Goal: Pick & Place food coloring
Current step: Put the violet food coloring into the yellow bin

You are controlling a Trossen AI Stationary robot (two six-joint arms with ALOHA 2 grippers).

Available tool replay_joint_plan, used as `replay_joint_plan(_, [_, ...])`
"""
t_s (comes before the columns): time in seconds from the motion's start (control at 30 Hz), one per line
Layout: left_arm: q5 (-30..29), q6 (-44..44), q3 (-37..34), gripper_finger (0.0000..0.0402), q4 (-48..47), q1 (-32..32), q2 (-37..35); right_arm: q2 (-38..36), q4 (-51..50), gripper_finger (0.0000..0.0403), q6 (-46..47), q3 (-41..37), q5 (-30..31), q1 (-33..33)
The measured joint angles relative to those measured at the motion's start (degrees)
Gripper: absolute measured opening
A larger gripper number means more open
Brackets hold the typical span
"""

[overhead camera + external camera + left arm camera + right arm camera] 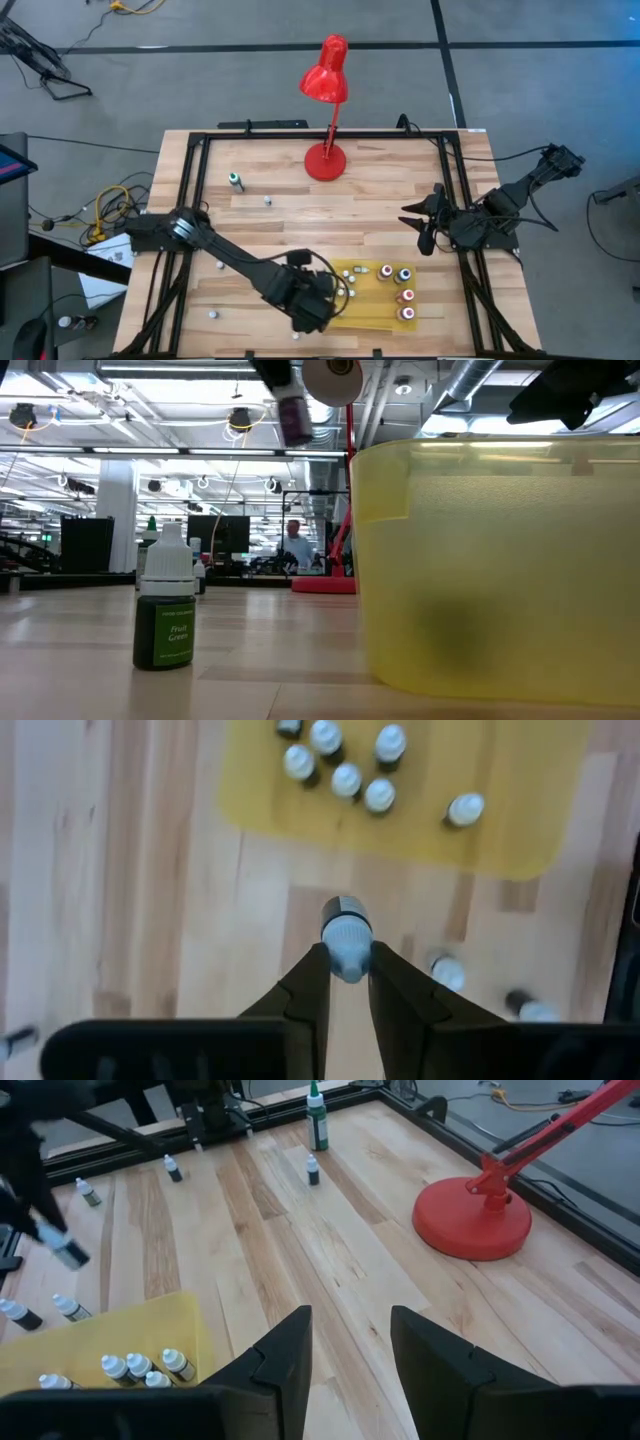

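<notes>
My left gripper (pixel 347 952) hovers over the wood just short of the yellow tray (pixel 370 312) and is shut on one small food coloring bottle (pixel 346 925) with a pale cap. The same bottle shows high up in the low view (pixel 293 412). Several more food coloring bottles (pixel 404 274) stand upright inside the tray. A green one (pixel 165 608) stands on the table by the tray's wall (pixel 500 560). My right gripper (pixel 350 1350) waits open at the table's right side (pixel 425 225), holding nothing. My left gripper pinches the bottle's pale cap (pixel 347 948) between its two fingertips (pixel 318 960). The fingers come from above, slanting down. The bottle's dark body (pixel 74 1260) hangs tilted below the fingers, lifted clear of the table.
A red desk lamp stands on its round base (pixel 325 160) at the far middle. A taller green bottle (pixel 237 181) and small loose bottles (pixel 267 201) (pixel 219 265) (pixel 213 314) dot the left half. A black frame (pixel 190 200) rims the table.
</notes>
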Motion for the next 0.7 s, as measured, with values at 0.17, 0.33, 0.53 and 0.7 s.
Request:
replay_joint_plan(0.17, [-0.2, 2.2, 8.0, 0.0046, -0.2, 0.0, 6.0, 0.0, 0.0, 0.0129, 0.0, 0.0, 0.0, 0.0])
replay_joint_plan(0.33, [1.1, 3.0, 13.6, 0.0046, 1.7, -0.5, 10.8, 0.0, 0.0, 0.0129, 0.0, 0.0, 0.0, 0.0])
replay_joint_plan(0.53, [5.1, 3.8, 13.0, 0.0046, 6.7, -0.6, 12.1, 0.0, 0.0, 0.0129, 0.0, 0.0, 0.0, 0.0])
replay_joint_plan(0.7, [5.0, 5.7, 13.0, 0.0046, 8.7, -0.5, 12.1, 0.0, 0.0, 0.0129, 0.0, 0.0, 0.0, 0.0])
